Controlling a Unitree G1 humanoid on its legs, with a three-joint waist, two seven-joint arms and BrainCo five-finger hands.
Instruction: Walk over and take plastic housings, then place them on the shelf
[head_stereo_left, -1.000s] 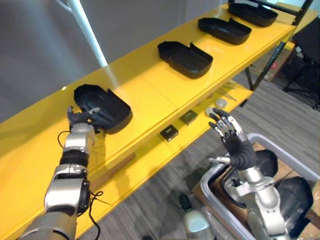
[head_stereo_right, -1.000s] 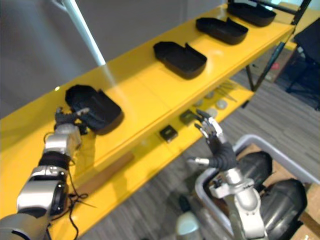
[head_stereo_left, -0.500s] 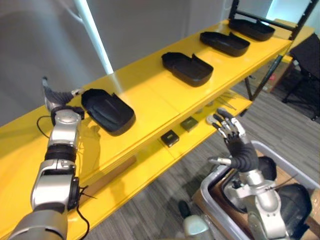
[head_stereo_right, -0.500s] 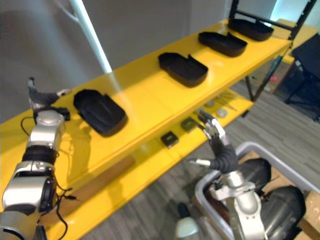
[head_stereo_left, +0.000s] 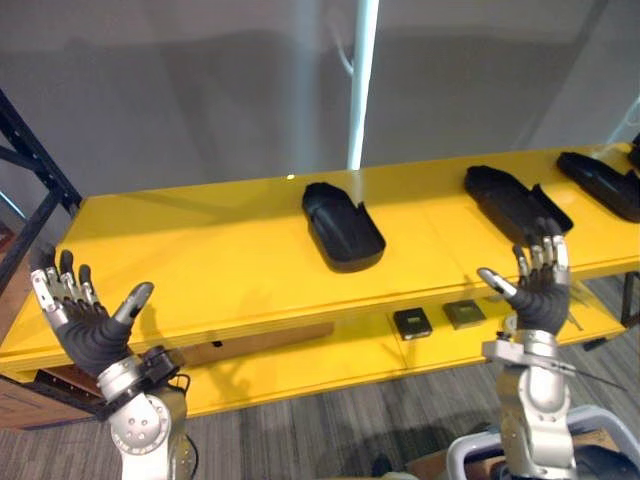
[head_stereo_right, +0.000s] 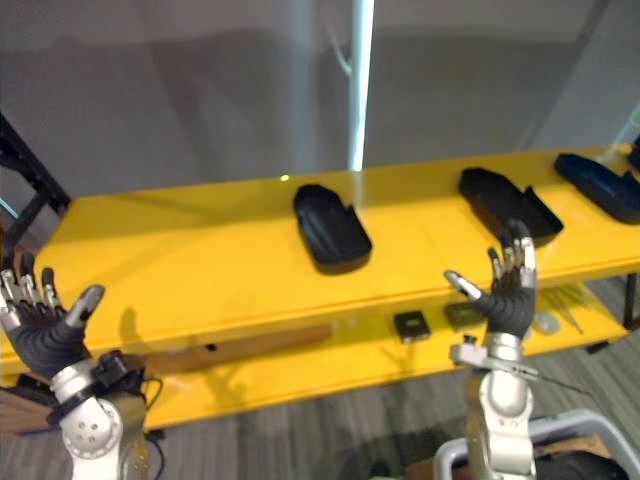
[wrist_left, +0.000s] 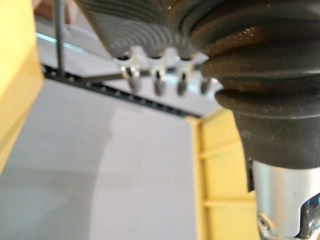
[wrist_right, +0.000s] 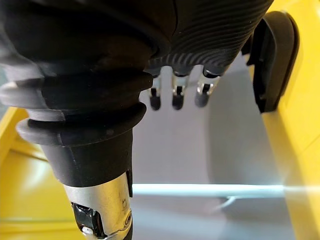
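Observation:
Four black plastic housings lie on the yellow shelf's top board: one in the middle, one to its right and two at the far right edge. My left hand is raised at the lower left in front of the shelf, open, fingers spread, holding nothing. My right hand is raised at the lower right, open and empty, in front of the shelf's front edge. The right wrist view shows a housing past that hand's straight fingers.
The lower yellow board carries two small dark boxes and a long wooden bar. A black rack post stands at the left end. A pale pole rises behind the shelf. A grey bin's rim shows at the bottom right.
The camera has swung, so the shelf now lies straight across. My left hand has risen from beside the leftmost housing and pulled back to the lower left, open. The right hand stays raised and open.

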